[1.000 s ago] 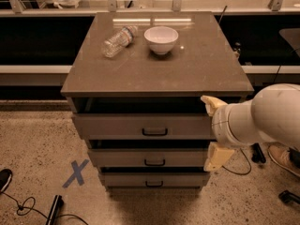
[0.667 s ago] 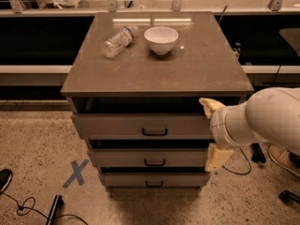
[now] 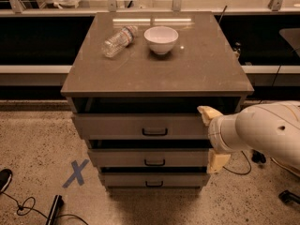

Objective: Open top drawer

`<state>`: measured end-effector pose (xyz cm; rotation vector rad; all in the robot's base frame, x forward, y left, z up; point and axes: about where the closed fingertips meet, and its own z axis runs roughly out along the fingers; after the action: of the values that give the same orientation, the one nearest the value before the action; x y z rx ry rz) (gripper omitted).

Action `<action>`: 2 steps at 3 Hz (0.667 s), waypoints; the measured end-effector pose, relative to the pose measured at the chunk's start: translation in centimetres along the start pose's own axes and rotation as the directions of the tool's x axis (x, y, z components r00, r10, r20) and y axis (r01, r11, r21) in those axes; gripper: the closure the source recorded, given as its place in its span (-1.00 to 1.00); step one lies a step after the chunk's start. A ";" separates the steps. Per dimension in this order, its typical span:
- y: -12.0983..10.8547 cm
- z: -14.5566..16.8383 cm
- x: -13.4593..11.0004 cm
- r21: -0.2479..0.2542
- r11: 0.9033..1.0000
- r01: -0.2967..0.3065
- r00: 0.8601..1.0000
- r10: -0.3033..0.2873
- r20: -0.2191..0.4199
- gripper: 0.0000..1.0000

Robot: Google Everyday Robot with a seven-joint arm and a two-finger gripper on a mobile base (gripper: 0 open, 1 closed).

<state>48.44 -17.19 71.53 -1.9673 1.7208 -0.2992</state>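
Your end effector (image 3: 213, 138) sits at about 4 o'clock in the view, at the right end of the top drawer (image 3: 126, 125). Its two fingers are spread wide, one up and one down, and they hold nothing.

The top drawer is just under the counter (image 3: 154, 74). It is out only a little, with a dark gap showing above its front.

In the last second, the end effector slid a tiny bit toward 7 o'clock. The drawer front has not moved that I can see, so I think the task has only just started.

The small black handle (image 3: 154, 131) is at 9 o'clock from your end effector, well apart from it. You likely need to reach it to pull more.
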 end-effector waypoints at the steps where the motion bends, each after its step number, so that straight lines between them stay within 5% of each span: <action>1: -0.9 2.8 0.4 0.008 0.999 0.047 0.999 -0.047 -0.017 -1.00; 2: -1.8 6.0 1.4 -0.012 0.999 0.051 0.999 -0.051 -0.004 -1.00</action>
<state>53.17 -17.07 67.11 -2.0235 1.6806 -0.3119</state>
